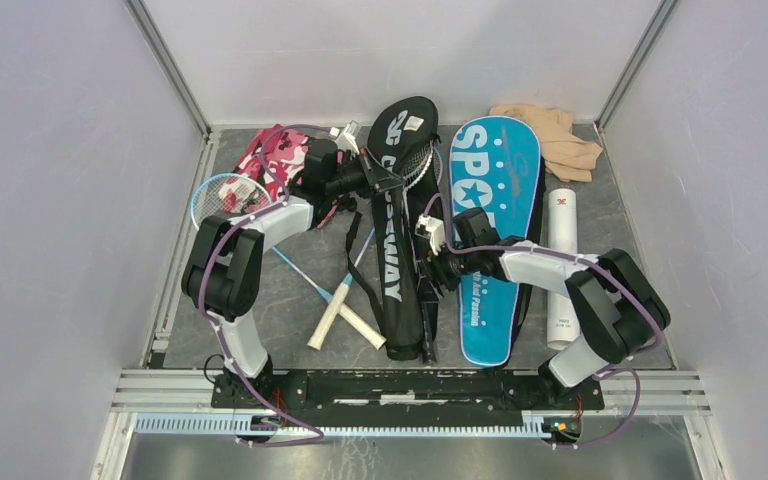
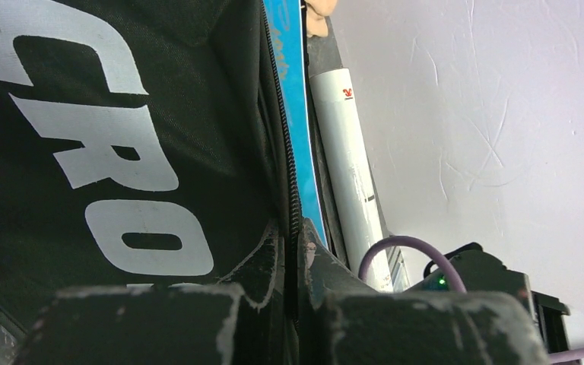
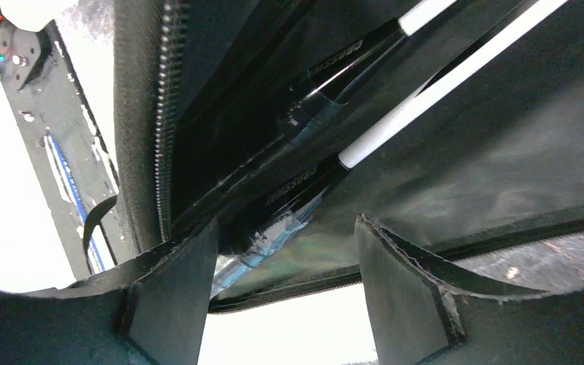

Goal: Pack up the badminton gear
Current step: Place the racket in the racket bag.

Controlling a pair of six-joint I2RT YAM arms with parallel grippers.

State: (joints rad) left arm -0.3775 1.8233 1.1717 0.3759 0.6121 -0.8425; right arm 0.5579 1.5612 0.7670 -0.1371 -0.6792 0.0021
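The black "CROSSWAY" racket cover (image 1: 392,270) lies lengthwise mid-table, its zip side gaping. My left gripper (image 1: 385,180) is shut on the cover's zipper edge (image 2: 295,228) near the head end. My right gripper (image 1: 430,272) stands open at the cover's right edge; its fingers (image 3: 175,289) straddle the opening without pinching anything. Inside the cover lie racket shafts (image 3: 426,95), and a strung racket head (image 1: 417,165) shows at the top. A blue racket (image 1: 225,195) lies at the left, its white handle (image 1: 328,315) crossing another. Right of the black cover are the blue "SPORT" cover (image 1: 495,200) and the white tube (image 1: 563,250).
A pink-and-white camouflage cloth (image 1: 270,158) sits under the left arm at the back left. A beige cloth (image 1: 555,135) lies at the back right. Grey walls close in both sides, and a metal rail (image 1: 410,385) runs along the near edge.
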